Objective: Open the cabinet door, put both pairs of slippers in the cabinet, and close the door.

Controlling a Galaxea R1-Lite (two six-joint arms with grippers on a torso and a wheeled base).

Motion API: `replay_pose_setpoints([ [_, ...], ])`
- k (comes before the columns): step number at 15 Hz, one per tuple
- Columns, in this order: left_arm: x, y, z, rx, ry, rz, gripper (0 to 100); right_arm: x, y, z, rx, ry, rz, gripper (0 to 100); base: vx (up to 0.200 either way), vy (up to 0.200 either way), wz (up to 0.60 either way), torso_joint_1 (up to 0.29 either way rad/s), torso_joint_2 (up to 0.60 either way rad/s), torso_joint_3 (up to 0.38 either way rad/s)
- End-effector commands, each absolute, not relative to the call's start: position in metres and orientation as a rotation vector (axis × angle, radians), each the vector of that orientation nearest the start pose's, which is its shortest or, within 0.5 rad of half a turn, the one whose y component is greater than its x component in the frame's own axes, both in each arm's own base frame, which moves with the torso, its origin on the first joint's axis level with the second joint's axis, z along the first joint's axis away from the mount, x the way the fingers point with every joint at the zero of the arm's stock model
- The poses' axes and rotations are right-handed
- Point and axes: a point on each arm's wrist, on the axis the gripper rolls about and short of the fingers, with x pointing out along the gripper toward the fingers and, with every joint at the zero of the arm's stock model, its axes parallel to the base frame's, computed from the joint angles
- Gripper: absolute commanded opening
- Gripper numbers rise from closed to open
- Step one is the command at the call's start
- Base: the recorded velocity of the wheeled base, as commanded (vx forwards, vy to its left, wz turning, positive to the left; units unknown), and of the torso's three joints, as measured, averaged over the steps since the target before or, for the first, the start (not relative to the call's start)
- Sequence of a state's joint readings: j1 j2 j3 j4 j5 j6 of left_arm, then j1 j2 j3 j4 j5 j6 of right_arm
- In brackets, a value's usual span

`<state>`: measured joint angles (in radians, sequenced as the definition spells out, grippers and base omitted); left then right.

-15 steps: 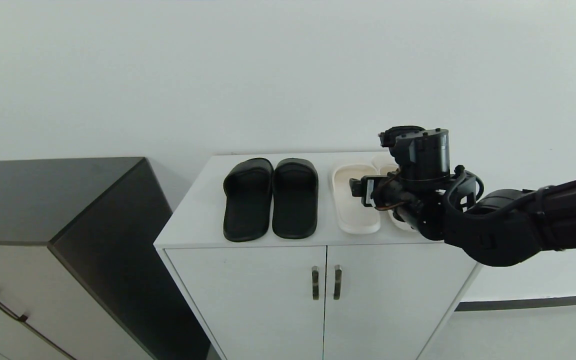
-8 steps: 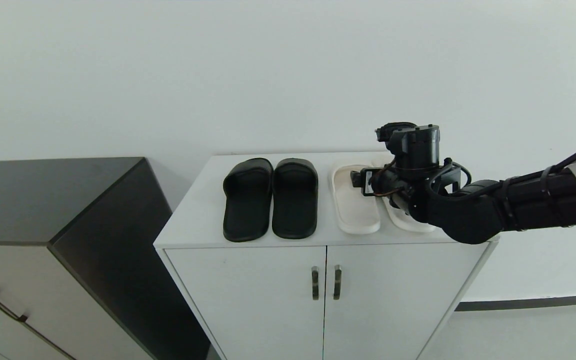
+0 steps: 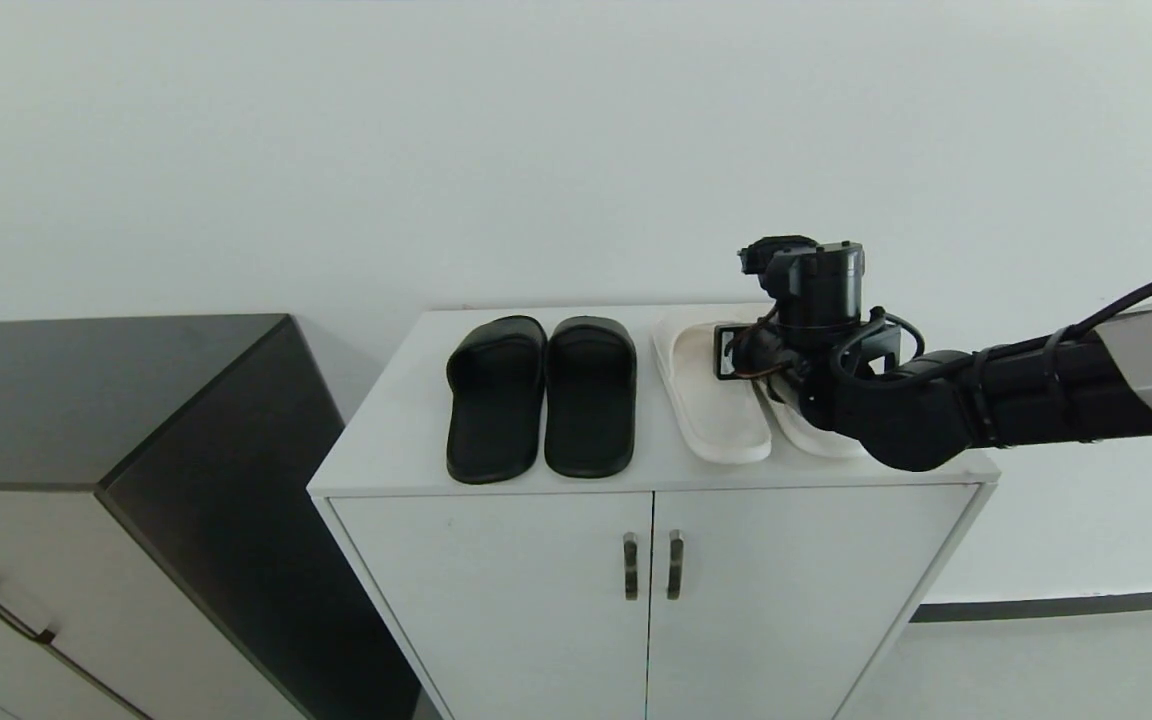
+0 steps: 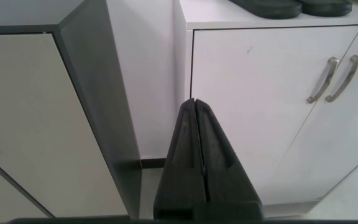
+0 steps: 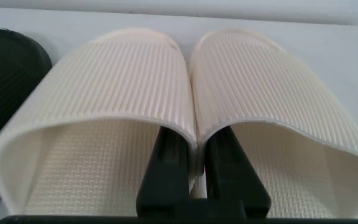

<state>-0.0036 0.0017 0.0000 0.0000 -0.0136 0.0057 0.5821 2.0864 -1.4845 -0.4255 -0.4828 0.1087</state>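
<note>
Your right gripper (image 5: 197,177) has one finger under each strap of the white slippers (image 5: 129,81) and pinches their inner walls together, on the right of the cabinet top (image 3: 386,455). The slippers lie near-to-far, in line with the fingers. Your left gripper (image 4: 195,118) hangs low, closed and empty.

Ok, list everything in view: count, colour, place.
black slippers: one pair, black, cabinet top, left part
white slippers: one pair, off-white, cabinet top, right part
cabinet: one, white, centre, doors shut
door handles: two, dark, where the doors meet
side cabinet: one, dark top, left of the white one
left gripper: one, black, shut, low before the two cabinets
right gripper: one, black, shut on white slippers, a finger under each strap
</note>
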Motion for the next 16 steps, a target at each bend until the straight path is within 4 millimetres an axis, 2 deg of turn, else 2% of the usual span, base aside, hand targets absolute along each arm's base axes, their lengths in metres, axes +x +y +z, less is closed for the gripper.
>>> replay_pose_setpoints([
  [1,-0.023,0.0,0.076,0.006,0.001,-0.017,0,0.358,0.224,0.222,0.029,0.132,0.093,0,0.0,0.0,0.0,0.0,0.0,0.0],
  [2,-0.023,0.0,0.076,0.006,0.001,-0.017,0,0.35,0.22,0.23,0.022,0.122,0.097,0,0.0,0.0,0.0,0.0,0.0,0.0],
  [4,-0.023,0.0,0.076,0.006,0.001,-0.017,0,0.32,0.21,0.25,0.021,0.102,0.12,0,0.0,0.0,0.0,0.0,0.0,0.0],
  [7,-0.023,0.0,0.076,0.011,0.001,-0.017,0,0.252,0.187,0.271,0.004,0.126,0.191,0,0.0,0.0,0.0,0.0,0.0,0.0],
  [8,-0.023,0.0,0.076,0.011,0.001,-0.018,0,0.24,0.184,0.27,-0.005,0.141,0.207,0,0.0,0.0,0.0,0.0,0.0,0.0],
  [9,-0.023,0.0,0.076,0.014,0.001,-0.017,0,0.2,0.172,0.265,-0.029,0.18,0.298,0,0.0,0.0,0.0,0.0,0.0,0.0],
  [12,-0.023,0.0,0.076,0.008,0.001,-0.018,0,0.134,0.147,0.242,-0.074,0.254,0.494,0,0.0,0.0,0.0,0.0,0.0,0.0],
  [13,-0.023,0.0,0.076,0.008,0.001,-0.02,0,0.123,0.14,0.235,-0.073,0.278,0.53,0,0.0,0.0,0.0,0.0,0.0,0.0],
  [16,-0.023,0.0,0.076,0.008,0.001,-0.021,0,0.115,0.134,0.226,-0.057,0.318,0.63,0,0.0,0.0,0.0,0.0,0.0,0.0],
])
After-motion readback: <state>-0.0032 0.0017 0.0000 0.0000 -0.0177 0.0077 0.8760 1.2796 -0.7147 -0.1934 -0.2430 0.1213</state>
